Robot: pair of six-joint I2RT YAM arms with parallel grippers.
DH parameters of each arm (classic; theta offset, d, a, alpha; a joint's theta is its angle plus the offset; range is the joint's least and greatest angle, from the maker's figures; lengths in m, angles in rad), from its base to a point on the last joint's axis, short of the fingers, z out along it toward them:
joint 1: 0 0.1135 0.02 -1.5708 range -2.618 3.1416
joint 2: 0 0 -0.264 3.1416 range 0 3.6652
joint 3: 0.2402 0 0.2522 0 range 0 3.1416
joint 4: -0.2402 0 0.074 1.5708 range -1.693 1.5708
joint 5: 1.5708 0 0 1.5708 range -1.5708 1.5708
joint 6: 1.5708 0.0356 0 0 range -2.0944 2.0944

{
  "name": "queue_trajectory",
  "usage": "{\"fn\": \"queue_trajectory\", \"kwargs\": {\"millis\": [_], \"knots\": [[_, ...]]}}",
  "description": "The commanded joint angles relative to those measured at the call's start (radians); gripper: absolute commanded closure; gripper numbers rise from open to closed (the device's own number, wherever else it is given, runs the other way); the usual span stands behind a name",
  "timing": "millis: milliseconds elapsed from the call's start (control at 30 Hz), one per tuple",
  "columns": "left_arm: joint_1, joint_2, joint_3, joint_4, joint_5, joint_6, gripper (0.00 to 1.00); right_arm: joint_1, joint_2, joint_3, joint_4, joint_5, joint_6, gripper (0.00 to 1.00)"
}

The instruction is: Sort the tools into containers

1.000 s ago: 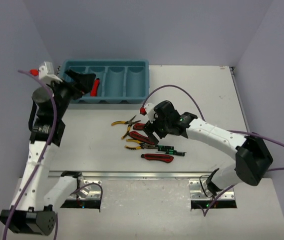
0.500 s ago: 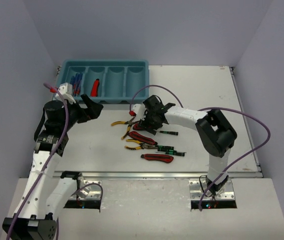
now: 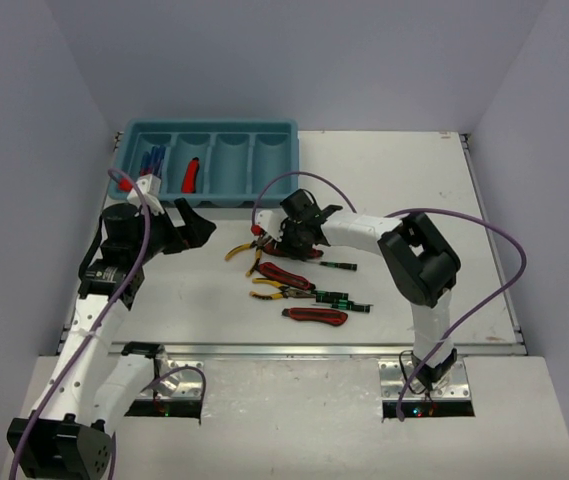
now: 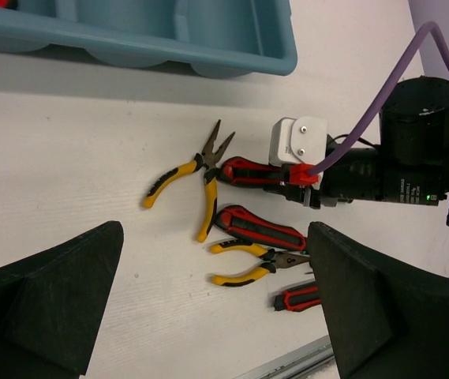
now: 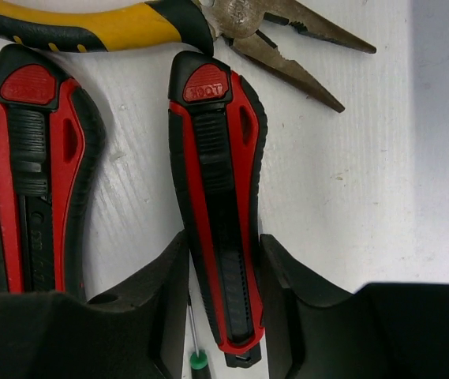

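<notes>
My right gripper [image 5: 222, 253] is shut on a red-and-black utility knife [image 5: 216, 197] that lies flat on the table, one finger against each side of its handle. From above, that gripper [image 3: 282, 245] sits among the loose tools. Next to it lie yellow-handled pliers [image 3: 244, 250], a second utility knife [image 3: 284, 275], more pliers [image 3: 274, 292], a third knife [image 3: 314, 316] and three thin precision screwdrivers [image 3: 339, 266]. The teal tray [image 3: 214, 126] holds blue-and-red screwdrivers [image 3: 152, 160] and a red knife [image 3: 191, 175]. My left gripper [image 3: 192, 222] hangs open and empty, left of the tools.
In the left wrist view the tray's near wall [image 4: 232, 59] runs along the top, with the pliers [image 4: 196, 170] below it. A metal rail [image 3: 304, 350] borders the table's near edge. The right arm's purple cable [image 3: 294, 182] loops above the tools.
My right gripper moved left onto the utility knife and closed on it. My left arm drew back from over the tray toward the near side, still open.
</notes>
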Motion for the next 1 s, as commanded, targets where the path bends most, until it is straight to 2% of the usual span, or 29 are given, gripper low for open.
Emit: {"fn": "queue_trajectory", "kwargs": {"millis": [0,200,267,367,433,500,567,633,867,967], "knots": [[-0.008,0.002,-0.006,0.065,0.047,0.016,0.0,0.003,-0.023,-0.013,0.063,-0.002,0.012,0.94],[-0.008,-0.005,-0.019,0.148,0.132,-0.05,0.0,0.003,-0.215,-0.064,0.081,0.082,0.072,0.97],[-0.01,-0.017,-0.069,0.283,0.223,-0.154,0.0,0.003,-0.307,-0.071,0.076,0.1,0.121,0.98],[-0.032,-0.04,-0.177,0.538,0.239,-0.359,0.0,0.003,-0.408,-0.07,0.059,0.094,0.217,1.0],[-0.067,-0.05,-0.233,0.738,0.205,-0.463,0.0,0.002,-0.451,-0.056,0.028,0.075,0.326,1.0],[-0.129,-0.033,-0.261,0.836,0.091,-0.524,0.0,0.003,-0.483,-0.048,0.009,0.034,0.455,1.0],[-0.241,0.008,-0.264,0.908,-0.04,-0.529,0.0,0.005,-0.523,-0.054,0.025,-0.007,0.585,1.0],[-0.342,0.068,-0.242,0.959,-0.132,-0.525,0.0,0.017,-0.562,-0.073,0.059,-0.023,0.66,1.0],[-0.464,0.255,-0.143,1.036,-0.305,-0.506,0.02,0.048,-0.624,-0.08,0.095,-0.02,0.769,1.0],[-0.473,0.33,-0.125,1.071,-0.33,-0.514,0.12,0.053,-0.645,-0.099,0.124,-0.036,0.789,1.0]]}}
